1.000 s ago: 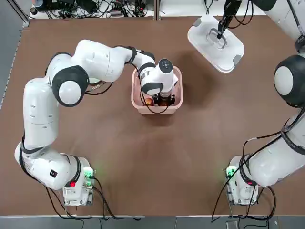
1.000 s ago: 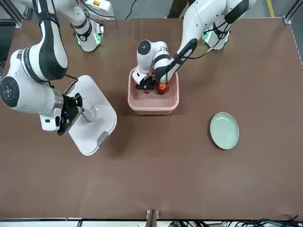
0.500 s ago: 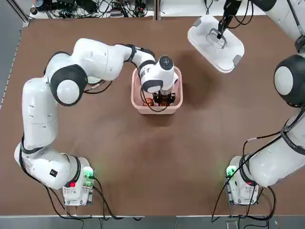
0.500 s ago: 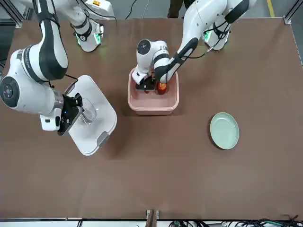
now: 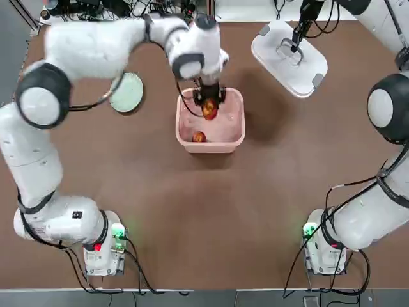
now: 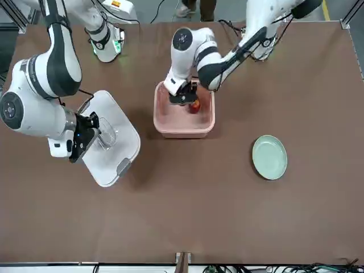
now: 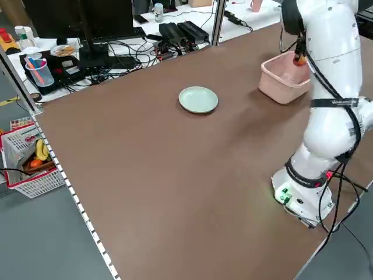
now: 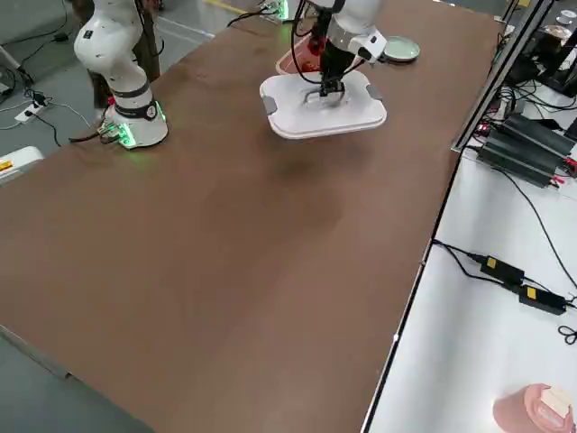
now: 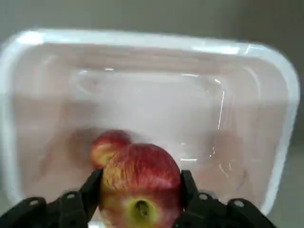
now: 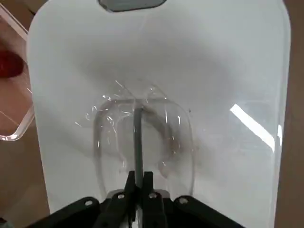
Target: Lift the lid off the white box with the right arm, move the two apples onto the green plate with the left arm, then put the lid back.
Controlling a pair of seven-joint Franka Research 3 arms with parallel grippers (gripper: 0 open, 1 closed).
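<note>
Looking down the table from my bases, the first thing I meet is the white box [image 5: 211,123], standing open near the middle. One apple [image 5: 199,137] lies on its pink floor at the near side, a little left of centre. Above the box's far half hangs my left gripper [image 5: 209,107], its jaws closed on the second apple [image 9: 140,178], pressing it from both sides. That apple is clear of the box floor; in the left wrist view it sits between my fingers [image 9: 93,190] with the other apple partly hidden behind it, lower down in the tub.

Farther off and to the left, the green plate [image 5: 127,93] rests on the brown table [image 5: 192,211], well apart from the box and with nothing on it.

Farthest away, on the right, the lid [image 5: 289,56] hangs above the table with its handle up and a grey clip showing on its near right edge. My right gripper [image 10: 137,183] is holding it up, jaws pinched tight on the thin bar handle [image 10: 137,137] at the lid's centre.
</note>
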